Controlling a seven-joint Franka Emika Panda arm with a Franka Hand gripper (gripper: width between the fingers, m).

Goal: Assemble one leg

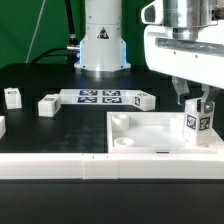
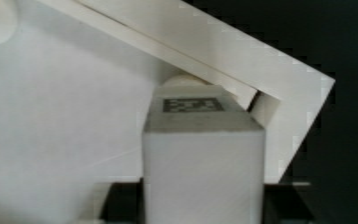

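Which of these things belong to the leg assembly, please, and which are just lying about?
In the job: leg, gripped by the claw; white tray.
Lying about: loose legs; marker board.

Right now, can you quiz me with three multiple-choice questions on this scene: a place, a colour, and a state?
1. In the exterior view, where is the leg nearest the tool? A far left; B right, in the tray; C top centre.
2. The tray's colour? A black; B green; C white.
3. The tool is: A open, empty; B shut on the leg; C out of view.
Answers: 1 B, it stands in the tray's right part; 2 C, white against the black table; 3 B, it grips the leg on both sides.
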